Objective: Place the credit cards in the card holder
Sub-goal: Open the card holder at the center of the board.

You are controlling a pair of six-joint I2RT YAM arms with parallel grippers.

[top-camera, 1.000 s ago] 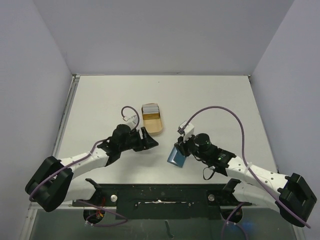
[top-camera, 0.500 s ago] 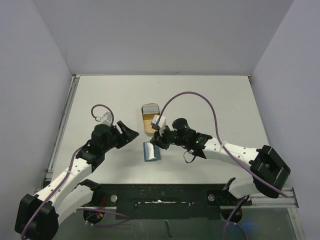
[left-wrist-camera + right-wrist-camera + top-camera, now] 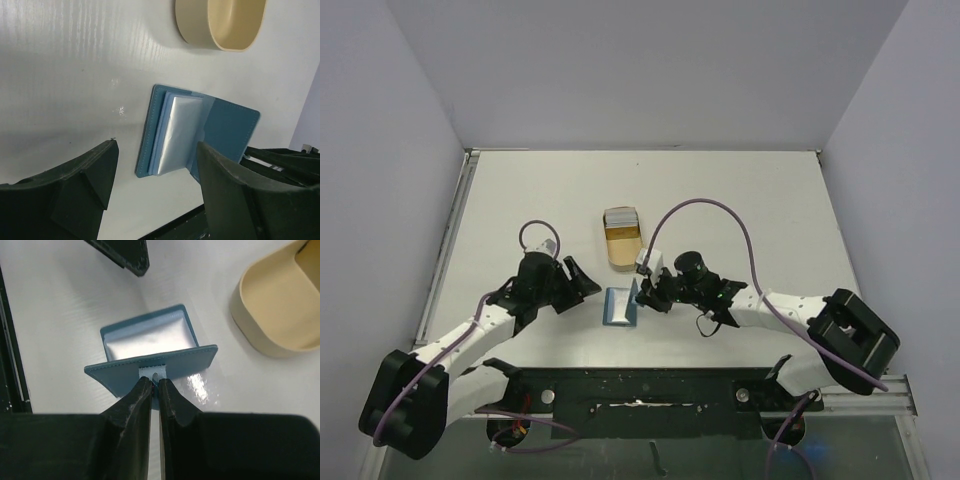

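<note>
Two arms meet just on the near side of the tan oblong tray (image 3: 631, 263), toward their bases. The teal-blue card holder (image 3: 620, 307) lies open on the white table (image 3: 520, 200) there, close to the tray's near end but not touching it. Its lighter blue inside and a shiny pocket face up, and one flap stands upright.

The right gripper (image 3: 642, 294) has its jaws pinched nearly together on the top edge of that raised flap, at the small tab, and holds the card holder (image 3: 145, 342) open. The left gripper (image 3: 579, 283) hangs spread wide and holds nothing. It is lower left of the tray and points at the card holder (image 3: 172, 132) without touching it.

A greyish stack of credit cards (image 3: 621, 216) sits in the tray's far end.
</note>
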